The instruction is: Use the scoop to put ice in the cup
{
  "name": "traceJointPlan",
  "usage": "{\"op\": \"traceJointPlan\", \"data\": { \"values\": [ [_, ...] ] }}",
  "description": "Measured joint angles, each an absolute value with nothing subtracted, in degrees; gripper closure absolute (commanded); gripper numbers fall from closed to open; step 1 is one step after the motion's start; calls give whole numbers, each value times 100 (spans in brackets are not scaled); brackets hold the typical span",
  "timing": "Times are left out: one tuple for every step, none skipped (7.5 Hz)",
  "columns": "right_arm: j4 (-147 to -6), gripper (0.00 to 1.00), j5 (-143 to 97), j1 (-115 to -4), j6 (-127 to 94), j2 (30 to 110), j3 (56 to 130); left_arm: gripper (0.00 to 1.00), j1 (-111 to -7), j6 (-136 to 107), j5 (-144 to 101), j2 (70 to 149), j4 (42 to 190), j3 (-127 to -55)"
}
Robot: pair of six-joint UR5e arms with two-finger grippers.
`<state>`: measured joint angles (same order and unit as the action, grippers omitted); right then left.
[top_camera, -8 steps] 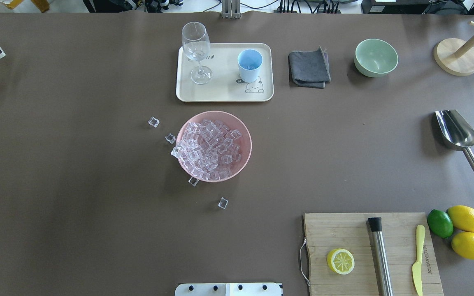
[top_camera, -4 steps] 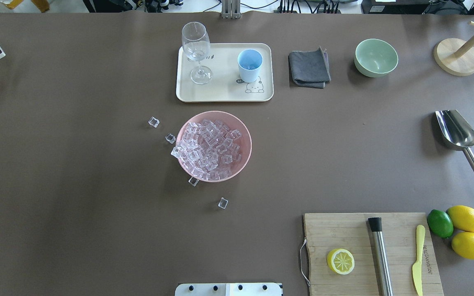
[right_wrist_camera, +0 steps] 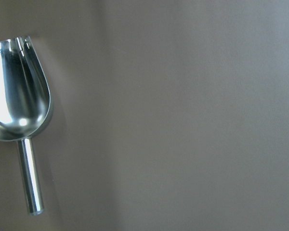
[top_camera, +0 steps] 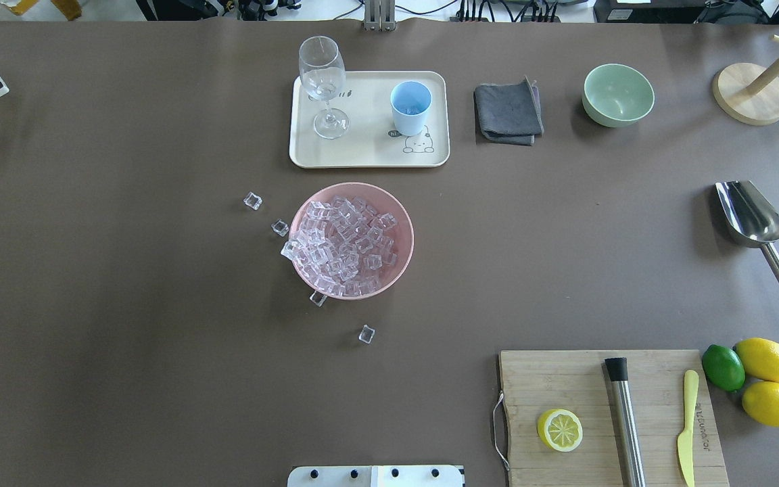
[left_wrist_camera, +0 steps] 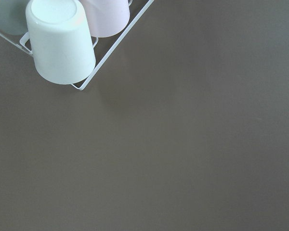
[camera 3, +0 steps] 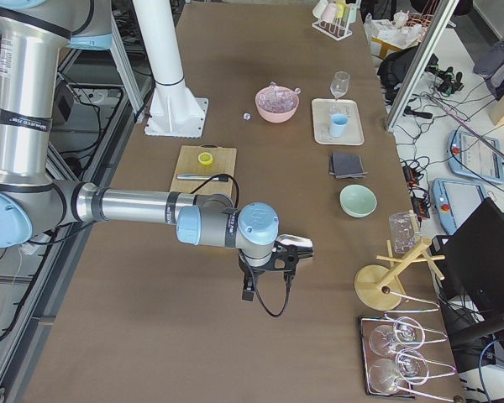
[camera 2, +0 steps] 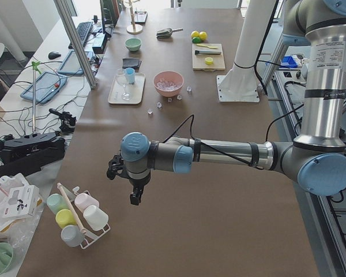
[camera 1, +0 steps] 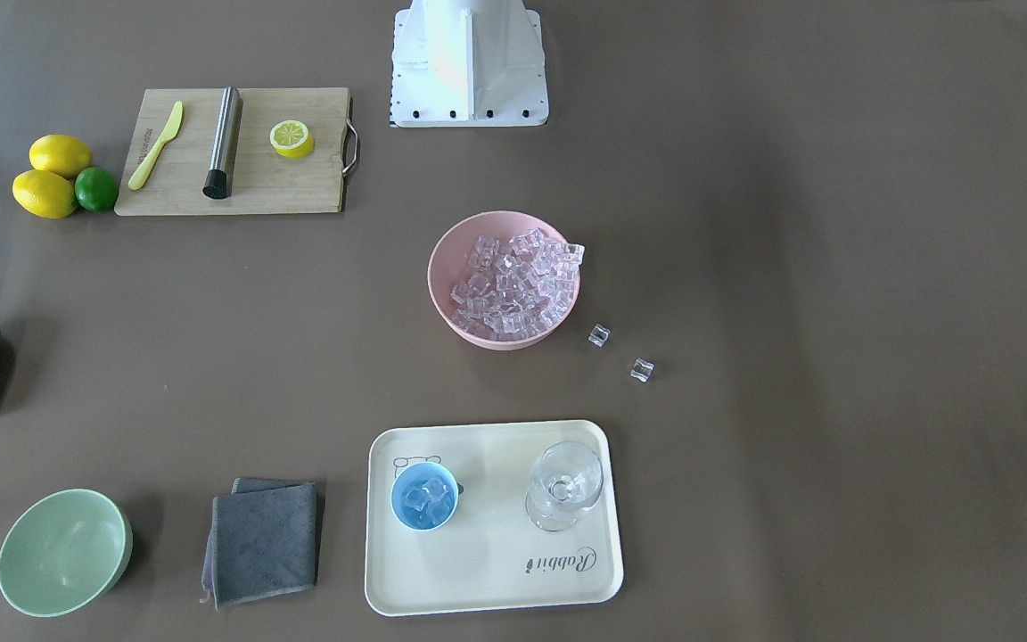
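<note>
- The left end effector (camera 2: 136,197) shows only in the left side view. It hangs above the desk (top_camera: 126,304), well left of the pink bowl (top_camera: 404,230) and near a rack (camera 2: 83,228) of upturned cups. I cannot tell whether its fingers are spread or pressed together. Its wrist camera shows a white cup (left_wrist_camera: 60,43) and bare desk.
- The overhead view shows four loose cubes (top_camera: 252,200) on the desk: two left of the bowl, one against its near rim and one nearer the robot. The front-facing view shows only two.
- The ice (top_camera: 345,243) is heaped in the bowl.
- The cup (camera 1: 424,496) stands on a tray (top_camera: 362,135) beyond the bowl, slightly right. The front-facing view looks into it and shows cubes inside.
- The scoop (top_camera: 751,216) lies on the desk far right of the bowl, with nothing holding it. The right wrist view shows its trough empty.
- The right end effector (camera 3: 287,256) shows only in the right side view, so I cannot tell its state.
</note>
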<state>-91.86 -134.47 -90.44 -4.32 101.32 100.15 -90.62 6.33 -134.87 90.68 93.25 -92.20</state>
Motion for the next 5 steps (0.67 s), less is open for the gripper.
{"op": "traceJointPlan", "data": {
  "values": [
    [-9185, 1, -13450, -9044, -424, 10129, 10021, 1, -9062, 633, -13489, 9070, 9325, -9220],
    [-9182, 1, -13443, -9044, -384, 10119, 10013, 1, -9062, 633, -13490, 9075, 9325, -9220],
    [-9201, 1, -13446, -9044, -211, 10120, 10012, 1, -9062, 633, -13491, 9077, 9325, -9223],
    [-9246, 1, -13442, -9044, -57, 10119, 10014, 1, -9062, 633, -13491, 9078, 9325, -9226],
    [-9272, 1, -13428, -9044, 16, 10118, 10014, 1, -9062, 633, -13491, 9079, 9325, -9227]
  ]
}}
